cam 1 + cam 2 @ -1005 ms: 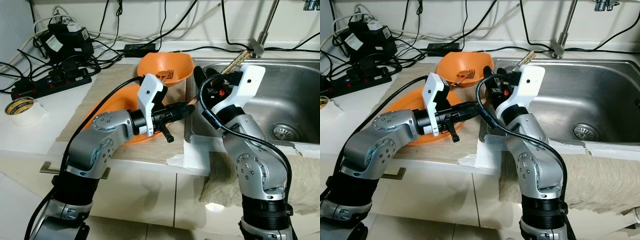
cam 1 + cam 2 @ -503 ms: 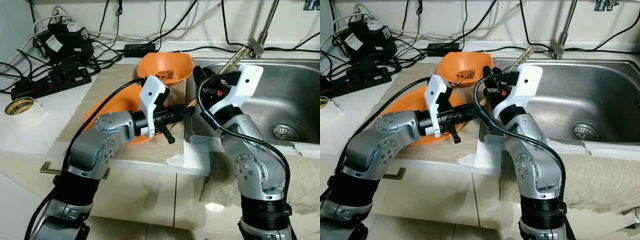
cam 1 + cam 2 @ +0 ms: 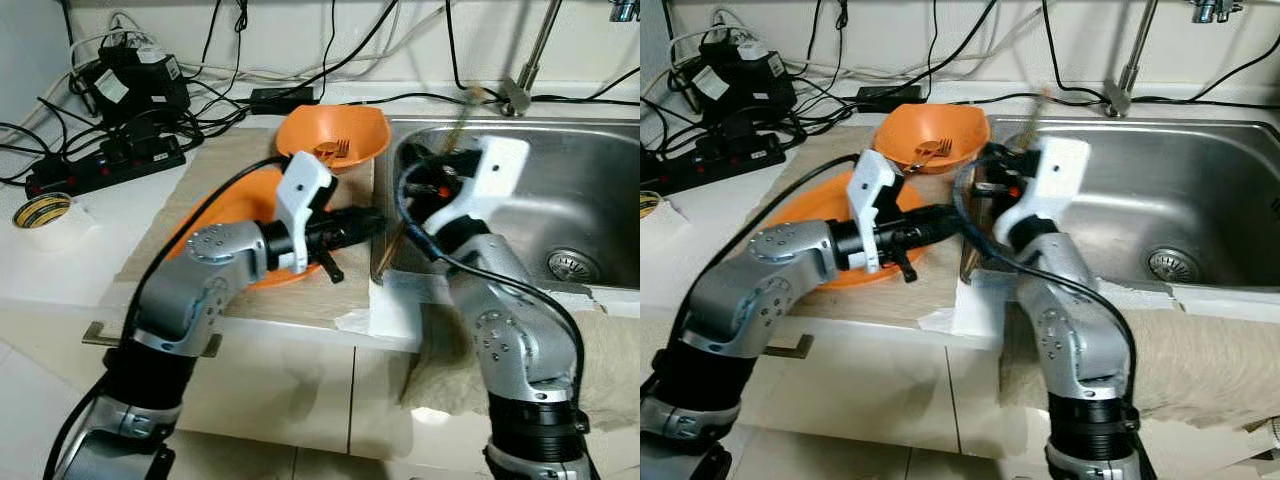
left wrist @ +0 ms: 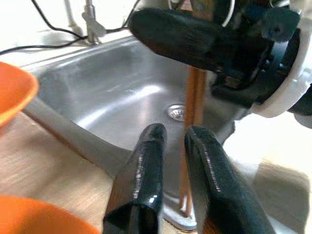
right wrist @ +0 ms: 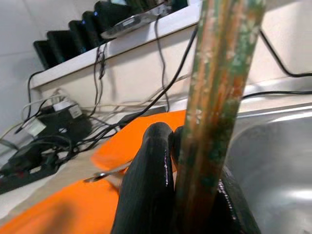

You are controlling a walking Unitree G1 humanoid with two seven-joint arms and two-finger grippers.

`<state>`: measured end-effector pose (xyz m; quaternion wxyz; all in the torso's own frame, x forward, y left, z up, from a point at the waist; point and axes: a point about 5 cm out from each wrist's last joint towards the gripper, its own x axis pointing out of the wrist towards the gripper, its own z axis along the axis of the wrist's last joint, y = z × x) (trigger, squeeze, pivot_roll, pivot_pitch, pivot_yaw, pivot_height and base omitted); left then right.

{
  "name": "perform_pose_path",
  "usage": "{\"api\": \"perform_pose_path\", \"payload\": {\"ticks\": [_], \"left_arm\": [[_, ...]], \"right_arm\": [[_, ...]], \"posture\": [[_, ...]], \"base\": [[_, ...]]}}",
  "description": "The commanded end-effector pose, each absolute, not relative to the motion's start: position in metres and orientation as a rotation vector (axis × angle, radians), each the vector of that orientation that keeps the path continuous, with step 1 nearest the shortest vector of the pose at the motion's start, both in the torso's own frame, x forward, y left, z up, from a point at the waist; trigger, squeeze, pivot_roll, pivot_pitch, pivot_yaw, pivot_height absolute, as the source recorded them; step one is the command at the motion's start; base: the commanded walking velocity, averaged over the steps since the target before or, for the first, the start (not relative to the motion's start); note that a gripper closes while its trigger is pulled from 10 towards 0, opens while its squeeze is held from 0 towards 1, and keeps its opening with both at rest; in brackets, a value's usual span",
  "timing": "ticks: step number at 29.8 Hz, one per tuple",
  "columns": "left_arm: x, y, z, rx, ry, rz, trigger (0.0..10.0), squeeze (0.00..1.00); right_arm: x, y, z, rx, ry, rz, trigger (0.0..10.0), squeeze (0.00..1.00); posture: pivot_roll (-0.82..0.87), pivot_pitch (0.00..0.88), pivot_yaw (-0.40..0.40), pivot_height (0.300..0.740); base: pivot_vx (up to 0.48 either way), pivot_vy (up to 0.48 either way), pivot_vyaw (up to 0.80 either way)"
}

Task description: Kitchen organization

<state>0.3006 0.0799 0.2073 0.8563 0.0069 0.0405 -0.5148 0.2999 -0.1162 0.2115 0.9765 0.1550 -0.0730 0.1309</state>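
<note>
1. The right gripper (image 3: 425,185), at frame centre over the sink's (image 3: 580,190) left rim, has its fingers clamped on a pair of chopsticks (image 5: 219,83) standing nearly upright.
2. The left gripper (image 4: 170,146), fingers slightly apart and holding nothing, reaches just beside the chopsticks' lower ends at the sink edge.
3. An orange bowl (image 3: 335,135) holding a fork (image 3: 330,150) sits upper centre; an orange plate (image 3: 230,205) lies under the left arm.
4. A tape roll (image 3: 42,212) and power strip (image 3: 100,160) occupy the left counter.

chopsticks (image 3: 462,112) upper end blurred | orange plate (image 3: 228,205) partly hidden (left arm)
</note>
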Motion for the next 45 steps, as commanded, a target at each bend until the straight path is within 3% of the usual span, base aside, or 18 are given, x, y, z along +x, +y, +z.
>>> {"api": "perform_pose_path", "payload": {"ticks": [1,7,8,15,16,17,18,20,31,40,45], "left_arm": [[0.303,0.079,0.215,0.04,0.057,-1.077,10.0,1.0],[0.305,0.079,0.216,0.053,0.05,-1.051,10.0,1.0],[0.307,0.08,0.216,0.059,0.053,-1.037,10.0,0.0],[0.311,0.084,0.217,0.037,0.046,-0.989,10.0,0.0],[0.312,0.086,0.218,0.033,0.042,-0.97,10.0,0.0],[0.314,0.088,0.218,0.027,0.039,-0.95,10.0,0.0],[0.316,0.093,0.218,0.019,0.031,-0.915,10.0,0.0],[0.317,0.097,0.218,0.01,0.03,-0.893,10.0,0.0],[0.307,0.117,0.218,0.013,0.069,-0.898,10.0,0.0],[0.301,0.117,0.226,0.033,0.051,-0.933,10.0,0.0],[0.3,0.116,0.228,0.033,0.053,-0.947,10.0,0.0]], "right_arm": [[0.3,-0.114,0.211,0.309,-0.141,0.265,0.0,0.0],[0.3,-0.113,0.212,0.311,-0.146,0.265,0.0,0.0],[0.3,-0.114,0.214,0.309,-0.154,0.264,0.0,0.0],[0.302,-0.115,0.224,0.277,-0.197,0.265,0.0,0.0],[0.303,-0.116,0.226,0.267,-0.206,0.261,0.9,0.0],[0.303,-0.118,0.228,0.255,-0.213,0.255,2.7,0.0],[0.304,-0.121,0.229,0.237,-0.221,0.245,8.9,0.0],[0.305,-0.124,0.23,0.221,-0.228,0.237,10.0,0.0],[0.312,-0.142,0.234,0.161,-0.246,0.196,10.0,0.0],[0.32,-0.164,0.227,0.097,-0.243,0.127,10.0,0.0],[0.337,-0.196,0.228,0.042,-0.246,0.022,10.0,0.0]], "posture": [[-0.01,0.0,0.076,0.736],[-0.01,0.0,0.075,0.736],[-0.01,0.0,0.075,0.736],[-0.01,0.0,0.077,0.736],[-0.01,0.0,0.076,0.736],[-0.01,0.0,0.076,0.736],[-0.01,0.0,0.076,0.736],[-0.01,0.0,0.074,0.736],[0.0,0.0,0.07,0.736],[0.01,0.0,0.076,0.736],[0.01,0.0,0.081,0.736]], "base": [[0.0,0.0,0.0],[0.0,0.0,0.0],[0.0,0.0,0.0],[0.0,0.0,0.0],[0.0,0.0,0.0],[0.0,0.0,0.0],[0.0,0.0,0.0],[0.0,0.0,0.0],[0.0,0.0,0.0],[0.0,0.0,0.0],[0.0,0.0,0.0]]}}
